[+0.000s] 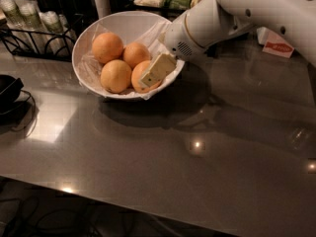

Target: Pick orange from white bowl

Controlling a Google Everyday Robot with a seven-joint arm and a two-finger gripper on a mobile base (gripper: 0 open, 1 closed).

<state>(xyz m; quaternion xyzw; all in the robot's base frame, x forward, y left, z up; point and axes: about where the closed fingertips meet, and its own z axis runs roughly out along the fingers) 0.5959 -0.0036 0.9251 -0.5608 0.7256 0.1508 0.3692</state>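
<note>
The white bowl, lined with crinkled wrap, stands at the back left of the dark table and holds several oranges. The orange at the front right of the bowl lies partly under my gripper. The gripper reaches down into the bowl from the right and its cream-coloured tip rests against this orange. Three more oranges lie beside it: back left, back middle and front left. My white arm crosses the top right.
A black wire rack with cups stands behind the bowl at the left. A black object with a cable lies at the left edge. A red and white packet lies at the back right. The table's front edge runs along the bottom.
</note>
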